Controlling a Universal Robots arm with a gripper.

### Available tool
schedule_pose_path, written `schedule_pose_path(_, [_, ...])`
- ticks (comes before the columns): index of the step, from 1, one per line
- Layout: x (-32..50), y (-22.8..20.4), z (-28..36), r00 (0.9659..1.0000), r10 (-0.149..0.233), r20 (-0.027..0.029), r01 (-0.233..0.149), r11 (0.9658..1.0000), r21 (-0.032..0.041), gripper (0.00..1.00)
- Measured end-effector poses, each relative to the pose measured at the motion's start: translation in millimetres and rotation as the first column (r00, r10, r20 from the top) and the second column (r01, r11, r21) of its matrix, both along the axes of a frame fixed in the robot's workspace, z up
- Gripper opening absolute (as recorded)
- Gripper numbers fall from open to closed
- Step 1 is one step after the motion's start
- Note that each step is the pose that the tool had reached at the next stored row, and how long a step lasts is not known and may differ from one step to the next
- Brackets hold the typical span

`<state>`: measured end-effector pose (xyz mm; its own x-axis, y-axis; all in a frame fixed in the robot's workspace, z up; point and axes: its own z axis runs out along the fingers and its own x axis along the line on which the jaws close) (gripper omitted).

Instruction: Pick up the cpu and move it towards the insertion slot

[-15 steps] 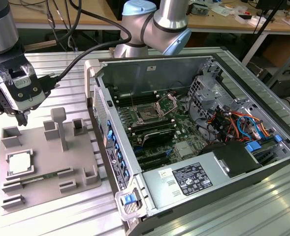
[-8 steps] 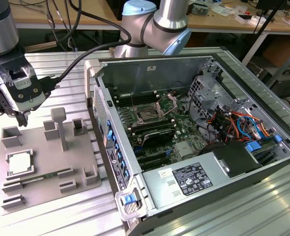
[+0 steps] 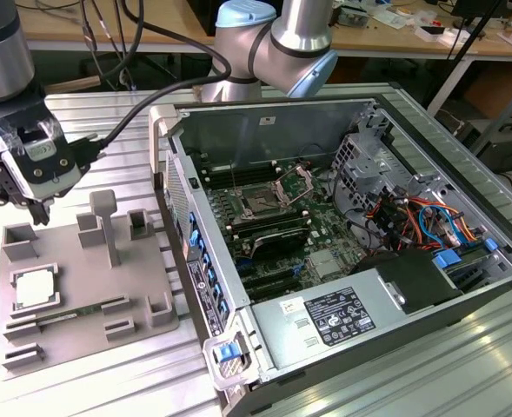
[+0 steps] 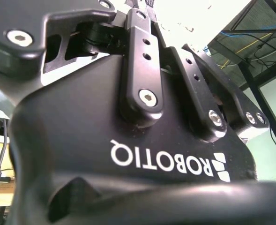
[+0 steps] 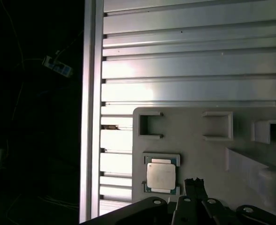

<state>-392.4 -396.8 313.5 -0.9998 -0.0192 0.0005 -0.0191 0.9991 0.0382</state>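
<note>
The cpu (image 3: 36, 289), a small flat square with a silvery top, lies in a recess of the grey plastic tray (image 3: 142, 278) at the exterior view's left. In the first wrist view the cpu (image 5: 161, 176) sits in the same recess of the tray (image 5: 194, 136). My gripper (image 3: 36, 213) hangs above the tray's far corner, apart from the cpu and higher than it. The gripper (image 5: 193, 183) also appears in the first wrist view, and its black body (image 4: 142, 154) in the second wrist view. The insertion slot (image 3: 262, 201) lies on the green board inside the open computer case, its silver bracket raised.
The open computer case (image 3: 342, 113) stands at the exterior view's right of the tray, its side wall (image 3: 186, 217) between tray and board. Raised blocks and a post (image 3: 108, 226) stand on the tray. Cables (image 3: 421, 217) and a power supply (image 3: 334, 317) sit inside the case.
</note>
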Motion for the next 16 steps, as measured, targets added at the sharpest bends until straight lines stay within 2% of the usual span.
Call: schedule_pose_path(16, [0.0,0.0,-3.8,1.0000,0.000,0.0000,0.000,1.0000,0.0000,0.11])
